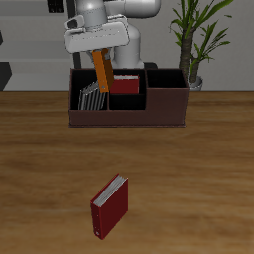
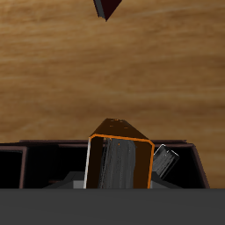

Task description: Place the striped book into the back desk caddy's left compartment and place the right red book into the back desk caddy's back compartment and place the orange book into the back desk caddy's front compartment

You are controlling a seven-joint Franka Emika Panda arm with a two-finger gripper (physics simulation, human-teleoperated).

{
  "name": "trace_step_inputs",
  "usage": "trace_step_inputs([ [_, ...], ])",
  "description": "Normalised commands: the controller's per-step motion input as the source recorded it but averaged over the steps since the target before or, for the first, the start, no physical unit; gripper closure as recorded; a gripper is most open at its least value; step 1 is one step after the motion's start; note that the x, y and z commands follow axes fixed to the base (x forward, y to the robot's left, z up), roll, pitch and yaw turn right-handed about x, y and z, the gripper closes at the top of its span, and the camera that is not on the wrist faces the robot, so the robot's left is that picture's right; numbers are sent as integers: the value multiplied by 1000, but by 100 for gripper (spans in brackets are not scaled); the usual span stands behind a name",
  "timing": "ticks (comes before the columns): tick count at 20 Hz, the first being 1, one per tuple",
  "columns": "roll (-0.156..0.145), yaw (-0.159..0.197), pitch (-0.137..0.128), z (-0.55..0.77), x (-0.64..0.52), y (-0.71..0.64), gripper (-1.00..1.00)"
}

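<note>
Orange book (image 1: 101, 69) in pincer (image 1: 96, 50), lower end in plain view above back desk caddy (image 1: 129, 117).

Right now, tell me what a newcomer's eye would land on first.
The orange book held upright in the gripper above the back desk caddy stands out first. Next comes a red book standing alone on the wood near the table's front edge. Inside the caddy, the striped book and another red book already sit.

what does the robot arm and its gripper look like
The arm is made of smooth, rounded white and light grey segments. The gripper has a wide, blocky white body with darker grey shading beneath. No cables or markings are visible.
</note>
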Motion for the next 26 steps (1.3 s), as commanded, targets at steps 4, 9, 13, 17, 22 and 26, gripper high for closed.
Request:
trace_step_inputs([
  [4,-4,166,15,-5,-55,102,100],
  [9,-16,193,49,36,92,173,100],
  [13,-3,144,19,27,46,119,100],
  [17,10,240,19,24,-4,161,100],
  [22,-12,207,29,-2,47,89,100],
  [26,-28,164,-4,-5,7,44,100],
])
